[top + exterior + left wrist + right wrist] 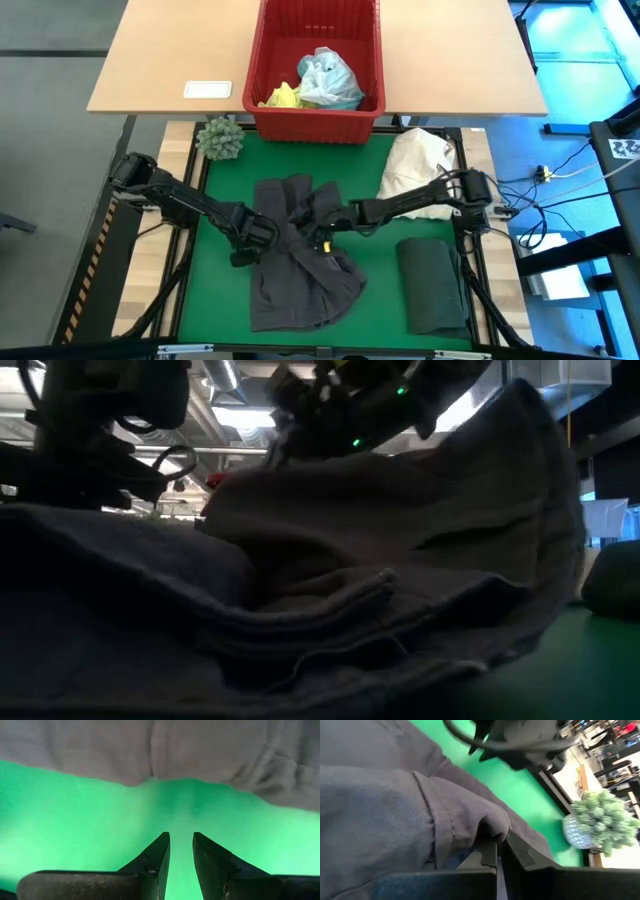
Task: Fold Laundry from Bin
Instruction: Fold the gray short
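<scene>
A grey garment lies crumpled in the middle of the green mat. My right gripper reaches in from the right and is shut on its upper part. My left gripper points down over bare mat just off the garment's left edge. Its fingers stand slightly apart with nothing between them. The red bin stands at the far edge, holding yellow and light turquoise laundry. A folded dark green garment lies on the mat at the near right. My right gripper pinches a bunched fold of the grey garment between its two fingers. How many layers it has, I cannot tell. The fingers come slanting down from the table's right side. The held part is raised like a tent while the rest lies on the mat.
A cream-white cloth bundle lies at the far right of the mat, under my right arm. A small green potted plant sits at the mat's far left corner. A white card lies on the wooden table left of the bin.
</scene>
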Robot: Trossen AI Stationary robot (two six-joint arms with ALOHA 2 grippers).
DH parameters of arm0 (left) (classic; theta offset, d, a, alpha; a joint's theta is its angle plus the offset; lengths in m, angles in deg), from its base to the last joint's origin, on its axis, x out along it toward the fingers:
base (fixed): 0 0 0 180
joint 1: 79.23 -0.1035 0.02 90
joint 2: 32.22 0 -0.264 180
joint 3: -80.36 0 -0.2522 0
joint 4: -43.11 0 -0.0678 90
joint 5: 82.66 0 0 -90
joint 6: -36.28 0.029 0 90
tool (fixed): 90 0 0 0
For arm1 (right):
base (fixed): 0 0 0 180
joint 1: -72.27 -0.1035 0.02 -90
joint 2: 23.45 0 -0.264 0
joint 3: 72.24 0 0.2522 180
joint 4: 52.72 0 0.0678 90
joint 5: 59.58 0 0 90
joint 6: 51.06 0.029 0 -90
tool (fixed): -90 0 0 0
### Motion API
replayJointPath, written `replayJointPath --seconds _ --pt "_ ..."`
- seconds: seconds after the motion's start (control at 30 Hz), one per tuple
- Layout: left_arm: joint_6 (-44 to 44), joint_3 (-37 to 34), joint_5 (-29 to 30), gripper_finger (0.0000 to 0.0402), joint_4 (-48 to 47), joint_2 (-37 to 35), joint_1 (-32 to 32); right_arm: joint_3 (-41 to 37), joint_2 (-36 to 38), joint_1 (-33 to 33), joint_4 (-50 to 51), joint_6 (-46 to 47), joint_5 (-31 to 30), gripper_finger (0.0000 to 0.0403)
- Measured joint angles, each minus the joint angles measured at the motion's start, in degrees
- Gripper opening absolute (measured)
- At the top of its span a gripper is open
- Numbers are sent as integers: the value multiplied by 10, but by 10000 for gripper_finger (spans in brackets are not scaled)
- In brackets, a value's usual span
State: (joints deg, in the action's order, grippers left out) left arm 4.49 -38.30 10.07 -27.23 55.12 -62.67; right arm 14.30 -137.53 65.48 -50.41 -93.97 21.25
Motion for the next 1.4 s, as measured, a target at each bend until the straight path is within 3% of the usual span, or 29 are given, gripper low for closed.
replayJointPath --seconds 0.1,0.17,0.23,0.3,0.5,0.8,0.93,1.27,1.4 --pt "-16 8 24 80 -13 -1 13 20 -30 3 2 0 7 0" --pt "-34 23 92 80 -6 -1 25 30 -44 5 5 0 13 0" --pt "-36 33 142 80 27 -1 39 36 -54 6 8 0 13 0" --pt "-8 33 148 80 81 -1 47 35 -55 9 12 0 13 1" --pt "3 4 108 80 173 8 41 35 -55 12 13 4 10 2" --pt "-70 -42 -26 80 141 21 61 35 -55 12 8 5 8 2" --pt "-79 -25 -36 80 93 15 76 35 -55 12 1 5 9 2" --pt "-92 27 95 80 4 -3 81 35 -55 11 -27 5 13 2" --pt "-101 29 151 80 -6 -3 78 34 -55 11 -54 6 63 2"
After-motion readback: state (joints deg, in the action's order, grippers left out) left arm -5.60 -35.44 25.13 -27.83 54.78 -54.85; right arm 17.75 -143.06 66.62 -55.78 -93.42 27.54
